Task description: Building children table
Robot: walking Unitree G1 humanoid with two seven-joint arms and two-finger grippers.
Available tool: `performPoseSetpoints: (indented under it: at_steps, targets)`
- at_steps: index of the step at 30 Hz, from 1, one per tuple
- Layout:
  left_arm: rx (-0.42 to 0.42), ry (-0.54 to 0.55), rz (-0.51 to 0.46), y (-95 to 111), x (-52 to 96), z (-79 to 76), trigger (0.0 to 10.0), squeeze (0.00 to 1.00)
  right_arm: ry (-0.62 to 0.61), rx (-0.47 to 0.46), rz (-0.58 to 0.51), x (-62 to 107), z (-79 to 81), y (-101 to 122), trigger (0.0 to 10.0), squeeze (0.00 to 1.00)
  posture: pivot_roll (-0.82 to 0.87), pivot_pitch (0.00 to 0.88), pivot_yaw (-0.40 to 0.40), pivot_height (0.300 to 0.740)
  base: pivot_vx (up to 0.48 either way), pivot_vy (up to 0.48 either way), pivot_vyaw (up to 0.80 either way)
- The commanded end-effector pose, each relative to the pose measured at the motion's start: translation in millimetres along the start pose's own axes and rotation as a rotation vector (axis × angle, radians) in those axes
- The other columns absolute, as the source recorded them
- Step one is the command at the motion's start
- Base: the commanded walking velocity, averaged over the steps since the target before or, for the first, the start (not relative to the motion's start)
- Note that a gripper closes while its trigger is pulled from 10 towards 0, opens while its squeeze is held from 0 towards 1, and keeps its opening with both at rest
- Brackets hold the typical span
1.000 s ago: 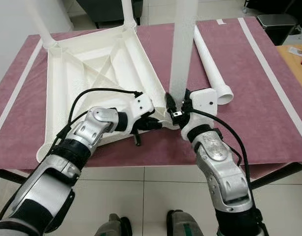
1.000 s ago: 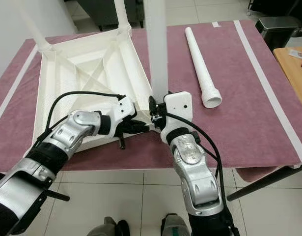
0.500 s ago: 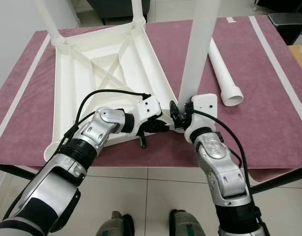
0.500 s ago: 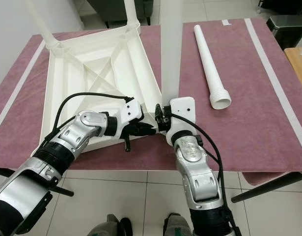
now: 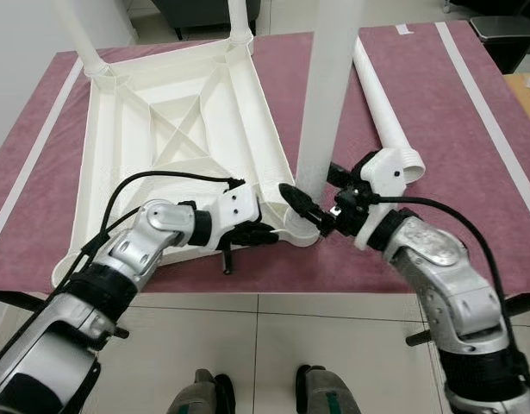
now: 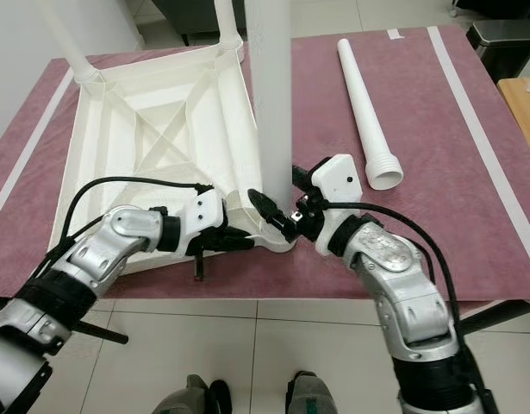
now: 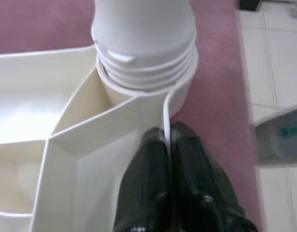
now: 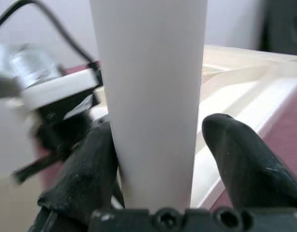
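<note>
A white plastic table top (image 5: 161, 129) lies upside down on the maroon cloth. A white leg (image 5: 329, 95) stands in the socket (image 5: 301, 231) at its near right corner; threads show above the socket in the left wrist view. My right gripper (image 5: 314, 185) is open around this leg low down, one finger on each side (image 8: 158, 128). My left gripper (image 5: 269, 233) is shut on the top's thin rim just beside that socket (image 7: 167, 133). A loose leg (image 5: 381, 95) lies on the cloth to the right, its threaded end nearest me.
Two more legs (image 5: 79, 34) (image 5: 239, 17) stand in the far corners. The cloth-covered work table's front edge (image 5: 247, 289) is close below my grippers, with tiled floor beneath. A dark bin (image 5: 506, 30) and a wooden surface (image 5: 527, 86) are at the far right.
My right wrist has swung out to the right around the standing leg, and the leg now stands straighter in the socket. The left gripper keeps its hold on the rim.
</note>
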State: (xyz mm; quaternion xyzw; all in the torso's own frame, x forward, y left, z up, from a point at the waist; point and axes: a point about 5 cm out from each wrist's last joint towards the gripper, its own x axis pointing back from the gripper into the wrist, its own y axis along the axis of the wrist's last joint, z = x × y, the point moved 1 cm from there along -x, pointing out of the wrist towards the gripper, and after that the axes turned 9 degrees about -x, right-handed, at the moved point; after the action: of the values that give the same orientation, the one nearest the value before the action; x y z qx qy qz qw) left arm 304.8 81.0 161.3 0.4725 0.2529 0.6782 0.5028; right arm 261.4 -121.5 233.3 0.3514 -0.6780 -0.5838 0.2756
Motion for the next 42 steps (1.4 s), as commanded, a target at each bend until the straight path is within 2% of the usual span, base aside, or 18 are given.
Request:
performPoseSetpoints:
  at_steps: [1, 11, 12, 13, 14, 16, 17, 20, 21, 25, 26, 31, 32, 33, 35, 36, 40, 42]
  targets:
    - [0.006, -0.299, -0.017, -3, 13.0, -23.4, 0.0, 0.00, 0.028, -0.007, 0.025, 4.5, 0.1, -3, 10.0, 0.00, -0.10, 0.161, 0.148, 0.740, 0.000, 0.000, 0.00]
    - [-0.002, -0.298, -0.011, 2, 20.1, -26.1, 0.0, 0.00, 0.154, -0.057, 0.033, -5.7, 16.7, -13, 10.0, 0.00, -0.08, 0.163, 0.142, 0.740, 0.000, 0.000, 0.00]
    - [-0.002, -0.293, -0.015, 3, 19.0, -26.5, 0.0, 0.00, 0.166, -0.067, 0.027, -8.2, 19.3, -14, 9.0, 0.00, -0.08, 0.164, 0.142, 0.740, 0.000, 0.000, 0.00]
    - [-0.002, -0.293, -0.015, 3, 19.0, -26.5, 0.0, 0.00, 0.166, -0.067, 0.027, -8.2, 19.3, -14, 9.0, 0.00, -0.08, 0.164, 0.142, 0.740, 0.000, 0.000, 0.00]
    - [0.000, -0.281, -0.026, 5, 16.0, -25.8, 0.0, 0.00, 0.165, -0.082, 0.022, -11.2, 22.3, -18, 1.3, 0.00, -0.09, 0.167, 0.143, 0.740, 0.000, 0.000, 0.00]
    - [0.001, -0.277, -0.029, 6, 15.1, -25.3, 0.0, 0.00, 0.158, -0.086, 0.021, -11.8, 22.7, -19, 1.3, 0.00, -0.09, 0.167, 0.143, 0.740, 0.000, 0.000, 0.00]
    - [0.002, -0.269, -0.033, 6, 13.7, -23.5, 0.0, 0.00, 0.137, -0.088, 0.029, -12.1, 22.0, -23, 0.0, 0.00, -0.09, 0.168, 0.144, 0.740, 0.000, 0.000, 0.00]
    - [0.003, -0.261, -0.036, 7, 12.4, -22.1, 0.0, 0.00, 0.117, -0.088, 0.039, -12.1, 21.1, -26, 0.0, 0.00, -0.09, 0.168, 0.144, 0.740, 0.000, 0.000, 0.00]
    - [0.010, -0.225, -0.050, 9, 6.0, -14.8, 0.0, 0.00, -0.039, -0.079, 0.094, -12.1, 9.1, -40, 0.0, 0.00, -0.09, 0.171, 0.144, 0.740, 0.000, 0.000, 0.00]
    - [0.017, -0.198, -0.068, 11, -0.2, -8.6, 0.0, 0.00, -0.174, -0.072, 0.145, -10.7, -1.7, -52, 0.0, 0.00, -0.09, 0.171, 0.144, 0.740, 0.000, 0.000, 0.00]
    - [0.020, -0.165, -0.086, 15, -8.7, -0.3, 0.0, 0.00, -0.384, -0.059, 0.197, -7.7, -18.0, -63, 0.0, 0.00, -0.09, 0.172, 0.146, 0.740, 0.000, 0.000, 0.00]
    - [0.027, -0.140, -0.099, 18, -14.8, 5.8, 0.0, 0.00, -0.531, -0.043, 0.228, -4.6, -28.5, -69, 0.0, 0.00, -0.09, 0.172, 0.146, 0.740, 0.000, 0.000, 0.00]
    - [0.028, -0.116, -0.104, 21, -20.5, 12.3, 0.0, 0.00, -0.677, -0.063, 0.236, 0.8, -37.8, -72, 0.0, 0.00, -0.10, 0.171, 0.150, 0.740, 0.000, 0.000, 0.00]
    - [0.028, -0.116, -0.104, 21, -20.5, 12.3, 0.0, 0.00, -0.677, -0.063, 0.236, 0.8, -37.8, -72, 0.0, 0.00, -0.10, 0.171, 0.150, 0.740, 0.000, 0.000, 0.00]
    - [0.033, -0.072, -0.114, 25, -31.9, 24.5, 0.0, 0.00, -0.928, -0.107, 0.251, 11.3, -49.2, -77, 0.0, 0.00, -0.10, 0.172, 0.153, 0.740, 0.000, 0.000, 0.00]
    - [0.033, -0.072, -0.114, 25, -31.9, 24.5, 0.0, 0.00, -0.928, -0.107, 0.251, 11.3, -49.2, -77, 0.0, 0.00, -0.10, 0.172, 0.153, 0.740, 0.000, 0.000, 0.00]
    - [0.045, -0.014, -0.114, 31, -51.6, 41.7, 0.0, 0.00, -1.180, -0.225, 0.236, 10.5, -44.9, -82, 0.0, 0.00, -0.10, 0.170, 0.154, 0.740, 0.000, 0.000, 0.00]
    - [0.048, -0.006, -0.115, 32, -54.6, 43.9, 0.0, 0.00, -1.211, -0.249, 0.233, 8.7, -42.8, -83, 0.0, 0.00, -0.10, 0.170, 0.154, 0.740, 0.000, 0.000, 0.00]
